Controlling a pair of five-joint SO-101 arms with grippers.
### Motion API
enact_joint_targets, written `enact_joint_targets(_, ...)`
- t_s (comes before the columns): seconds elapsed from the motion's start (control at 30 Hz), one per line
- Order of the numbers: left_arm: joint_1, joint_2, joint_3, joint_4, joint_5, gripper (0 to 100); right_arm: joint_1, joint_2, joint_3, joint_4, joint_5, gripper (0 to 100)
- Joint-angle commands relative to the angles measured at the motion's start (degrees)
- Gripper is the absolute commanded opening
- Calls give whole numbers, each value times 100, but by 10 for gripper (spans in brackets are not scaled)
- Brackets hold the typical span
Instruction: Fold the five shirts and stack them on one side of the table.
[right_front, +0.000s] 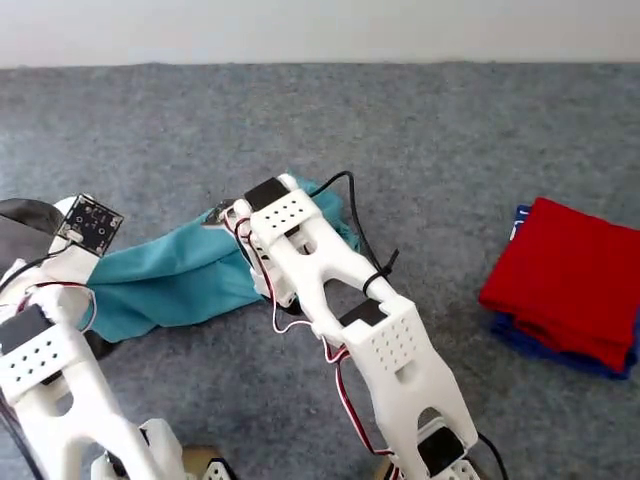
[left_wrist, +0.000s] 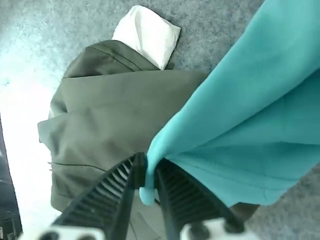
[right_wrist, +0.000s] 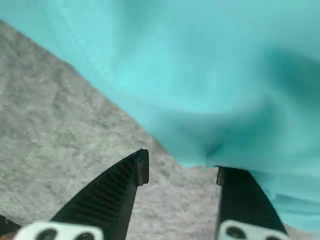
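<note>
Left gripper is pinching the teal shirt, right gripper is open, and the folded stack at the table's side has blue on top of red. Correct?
Not quite. The high view shows the red shirt lying on top of the blue shirt, not under it. The rest holds.

Nothing legible found: no text, label, brand, number or sign can be read on any surface in the three views.
</note>
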Motion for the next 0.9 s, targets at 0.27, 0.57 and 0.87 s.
enact_joint_targets(0.27,35,-123,-48,-97,35,15,136,1051,-1415,-31,-62,229)
enact_joint_targets(0.57,35,-123,-48,-97,35,15,92,1437,-1785,110,-53,29)
enact_joint_targets(0.87,35,-167,-101,-97,35,15,198,848,-1776,259,-35,9)
